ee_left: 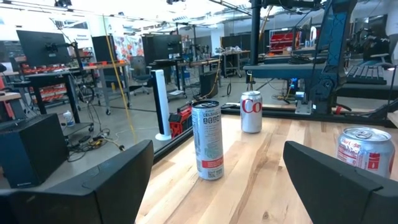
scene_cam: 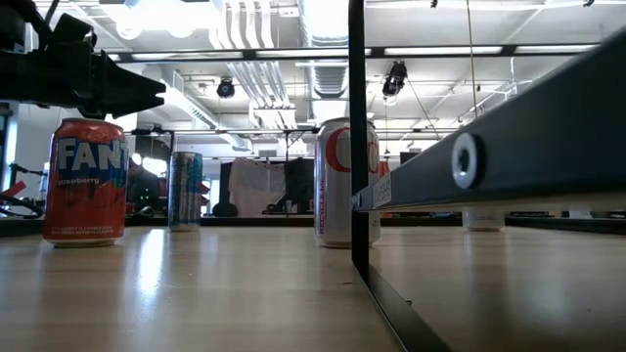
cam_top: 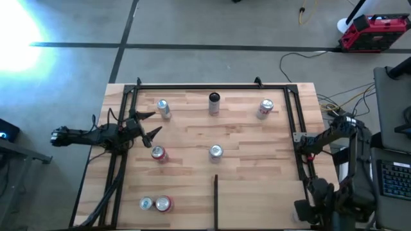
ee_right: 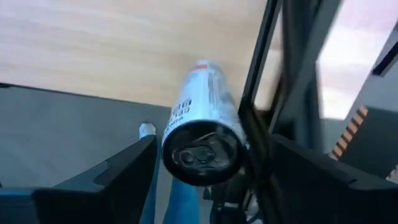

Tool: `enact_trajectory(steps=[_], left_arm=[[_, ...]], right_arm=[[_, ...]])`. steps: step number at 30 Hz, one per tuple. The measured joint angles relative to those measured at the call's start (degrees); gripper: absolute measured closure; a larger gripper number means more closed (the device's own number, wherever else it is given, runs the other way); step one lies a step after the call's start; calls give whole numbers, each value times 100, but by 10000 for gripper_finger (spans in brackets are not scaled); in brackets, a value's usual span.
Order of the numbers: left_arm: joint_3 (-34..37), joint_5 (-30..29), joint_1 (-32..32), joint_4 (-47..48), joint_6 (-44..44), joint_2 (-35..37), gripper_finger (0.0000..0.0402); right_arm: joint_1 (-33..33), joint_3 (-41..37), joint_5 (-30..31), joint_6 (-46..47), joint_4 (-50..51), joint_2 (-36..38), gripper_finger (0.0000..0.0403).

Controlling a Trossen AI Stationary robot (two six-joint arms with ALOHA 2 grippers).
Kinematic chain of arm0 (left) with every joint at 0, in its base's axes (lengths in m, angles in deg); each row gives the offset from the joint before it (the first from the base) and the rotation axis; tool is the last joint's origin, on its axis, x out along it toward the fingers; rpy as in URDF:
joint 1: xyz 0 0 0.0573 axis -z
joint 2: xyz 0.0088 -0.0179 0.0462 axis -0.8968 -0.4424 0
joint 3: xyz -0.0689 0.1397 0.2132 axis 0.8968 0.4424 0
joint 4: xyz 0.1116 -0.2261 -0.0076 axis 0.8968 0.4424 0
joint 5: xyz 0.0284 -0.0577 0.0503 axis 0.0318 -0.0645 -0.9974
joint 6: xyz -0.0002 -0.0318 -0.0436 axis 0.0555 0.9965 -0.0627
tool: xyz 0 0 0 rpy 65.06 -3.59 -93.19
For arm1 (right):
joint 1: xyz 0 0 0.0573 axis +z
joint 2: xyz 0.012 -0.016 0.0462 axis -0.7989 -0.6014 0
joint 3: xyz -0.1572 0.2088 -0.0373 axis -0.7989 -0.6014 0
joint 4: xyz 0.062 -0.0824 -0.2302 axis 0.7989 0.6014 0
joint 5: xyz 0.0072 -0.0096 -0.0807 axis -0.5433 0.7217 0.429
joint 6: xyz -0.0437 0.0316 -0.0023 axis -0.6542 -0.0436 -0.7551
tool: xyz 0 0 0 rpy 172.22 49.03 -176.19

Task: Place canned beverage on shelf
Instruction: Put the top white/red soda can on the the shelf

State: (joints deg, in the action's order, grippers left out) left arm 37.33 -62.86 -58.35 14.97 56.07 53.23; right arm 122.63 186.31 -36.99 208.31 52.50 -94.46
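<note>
Judging by how things lie, the job is partly done. Seven cans stand upright on the table top, the big wooden board with the black tube frame that covers the bench. Three are in a row along the far side [cam_top: 214, 102]. Two are near the middle, a red one [cam_top: 158, 153] and a silver one [cam_top: 216, 151]. A pair stands close together at the near left corner [cam_top: 155, 204]. None has tipped over, and each stands apart from the others except that near pair.

One more can [ee_right: 205, 106], white with red print, stands free at the open right claw. It shows right in front of the right claw [ee_right: 212, 142], top towards the wrist camera and tilted, just beside a black frame tube. Wood lies on one side and bare floor on the other, so it looks to be at the shelf's right edge and already set down on it. The right claw does not grip this can.

The left claw [cam_top: 154, 125] is spread wide and holds nothing. It hovers over the left part of the board, near the red can, and a slim can [ee_left: 207, 140] stands ahead of it.

What looks left is to move the right claw clear of the white can.
</note>
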Motion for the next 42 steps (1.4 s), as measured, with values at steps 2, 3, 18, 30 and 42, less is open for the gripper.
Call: enact_trajectory(steps=[2, 3, 18, 30, 42], left_arm=[[0, 0, 2, 1, 2, 2, 58], [0, 0, 0, 1, 2, 0, 58], [0, 0, 0, 5, 0, 0, 58], [-1, 1, 1, 5, 1, 0, 58], [-1, 0, 0, 5, 1, 1, 58]], right_arm=[[0, 188, 263, -148, 202, 37, 114], [0, 199, 453, -321, 145, 119, 117], [-1025, -1515, 2022, -2169, 185, 1258, 141], [-3366, -1917, 3177, -3704, 179, 1487, 142], [-7142, -1934, 2422, -5076, -78, 863, 134]])
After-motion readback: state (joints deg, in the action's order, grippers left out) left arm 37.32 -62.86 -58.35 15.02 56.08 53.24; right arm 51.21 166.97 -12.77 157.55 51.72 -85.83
